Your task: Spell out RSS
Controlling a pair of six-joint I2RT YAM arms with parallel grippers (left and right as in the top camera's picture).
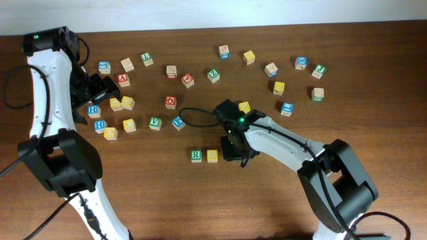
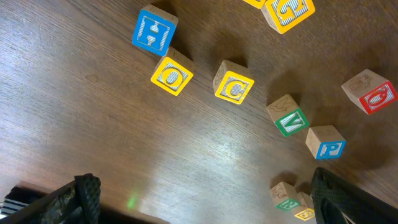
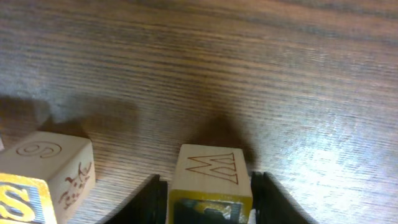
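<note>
The green-faced R cube (image 1: 195, 155) and a yellow S cube (image 1: 212, 155) sit side by side at the table's middle front. They also show in the left wrist view, the R cube (image 2: 286, 198) and the S cube (image 2: 305, 213). My right gripper (image 1: 233, 148) is just right of that S cube (image 3: 18, 199). It (image 3: 208, 182) is opening around a yellow-faced cube (image 3: 208, 168) with a W or M engraved on its side; its face letter is unreadable. My left gripper (image 1: 107, 85) hangs open and empty (image 2: 205, 199) over the left cluster.
Many other letter cubes lie scattered across the back and left: yellow O (image 2: 171, 76), yellow C (image 2: 234, 87), green V (image 2: 291, 120), blue P (image 2: 328, 148), red O (image 2: 376, 96). Another yellow cube (image 1: 244, 107) lies beside the right arm.
</note>
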